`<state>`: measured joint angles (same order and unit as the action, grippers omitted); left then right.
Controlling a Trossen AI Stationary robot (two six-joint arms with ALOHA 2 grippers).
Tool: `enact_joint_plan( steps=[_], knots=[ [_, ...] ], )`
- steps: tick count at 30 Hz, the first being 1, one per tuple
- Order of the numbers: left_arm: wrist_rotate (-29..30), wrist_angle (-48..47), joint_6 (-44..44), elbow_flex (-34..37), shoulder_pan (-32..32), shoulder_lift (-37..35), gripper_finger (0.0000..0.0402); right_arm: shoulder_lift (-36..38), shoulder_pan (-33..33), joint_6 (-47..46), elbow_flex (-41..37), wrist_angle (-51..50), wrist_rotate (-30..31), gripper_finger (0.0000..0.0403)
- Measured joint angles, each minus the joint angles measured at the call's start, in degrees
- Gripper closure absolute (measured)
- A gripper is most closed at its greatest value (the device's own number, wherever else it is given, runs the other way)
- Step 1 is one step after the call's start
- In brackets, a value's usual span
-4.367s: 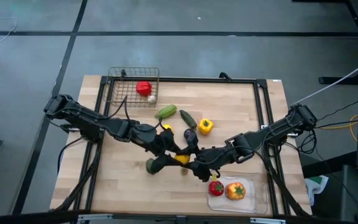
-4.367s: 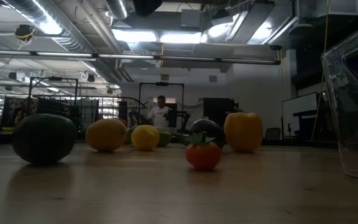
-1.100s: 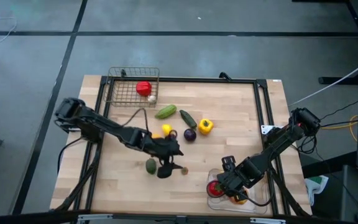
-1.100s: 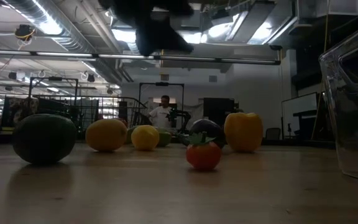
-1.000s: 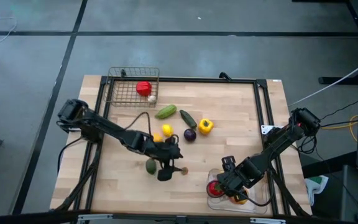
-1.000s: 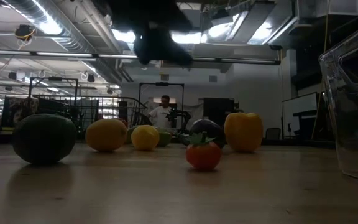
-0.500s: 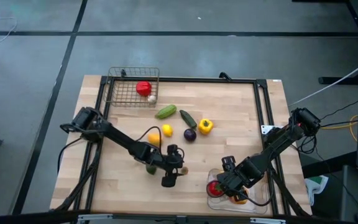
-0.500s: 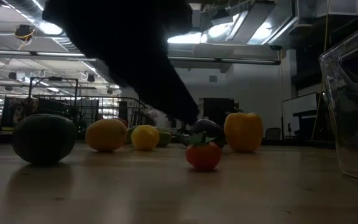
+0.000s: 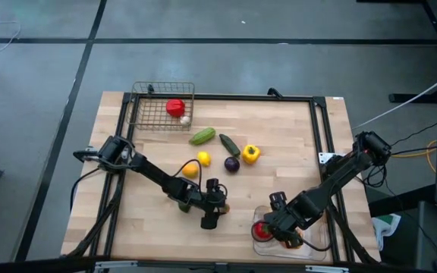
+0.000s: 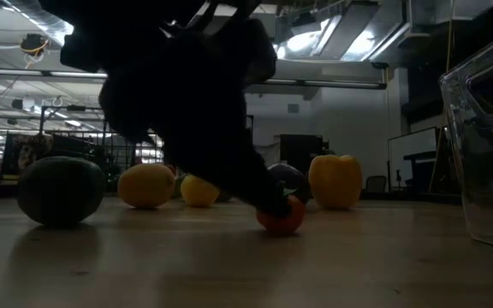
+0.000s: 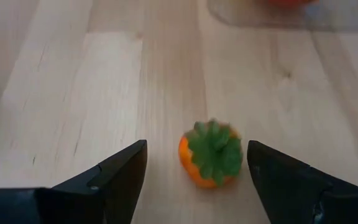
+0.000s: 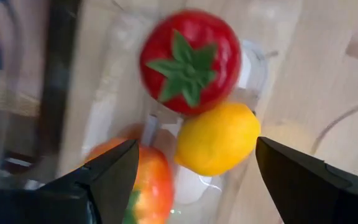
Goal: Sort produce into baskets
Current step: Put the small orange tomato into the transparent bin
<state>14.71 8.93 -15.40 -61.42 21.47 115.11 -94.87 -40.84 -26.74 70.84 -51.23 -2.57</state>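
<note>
Small orange fruit with green calyx [image 11: 211,154] on bare desk [image 9: 279,129], near the front edge, a little left of the clear tray [image 9: 319,244]. Lies directly ahead of the left hand [image 11: 194,171], between its two fingers and slightly toward one of them; fingers [image 11: 114,177] apart, not touching the fruit, nothing held. Calyx facing up toward the wrist camera; fruit roundish, no long axis to align to. In the low view, dark bulk of the left arm low over the fruit [image 10: 281,216], close to the desk surface. Judged next step: short descent and closure around the fruit; slight sideways correction probably needed to centre it.

Right hand [image 12: 194,165] over the clear tray at the front right corner of the desk, fingers apart, empty. Below it in the tray: red tomato [image 12: 190,59], yellow fruit [image 12: 217,138], red-orange fruit [image 12: 151,183]. Left hand clearly nearer to the orange fruit.
</note>
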Motion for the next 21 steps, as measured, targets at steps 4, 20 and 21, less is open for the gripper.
enact_joint_plan(
  steps=[4, 20, 21],
  knots=[
    [0.2, -0.3, 0.6, 0.0, 0.0, 0.0, 0.0154, 0.0, 0.0, 0.0, 3.0, -1.8, 0.0, 0.0084],
    [0.1, -0.1, -2.0, 0.1, 0.0, -0.1, 0.0251, 0.1, 0.0, 2.7, 7.5, -4.9, 6.7, 0.0084],
    [0.1, -0.1, -2.7, 0.1, 0.0, -0.2, 0.0253, 0.1, 0.0, 3.3, 7.5, -5.1, 7.7, 0.0084]
  ],
)
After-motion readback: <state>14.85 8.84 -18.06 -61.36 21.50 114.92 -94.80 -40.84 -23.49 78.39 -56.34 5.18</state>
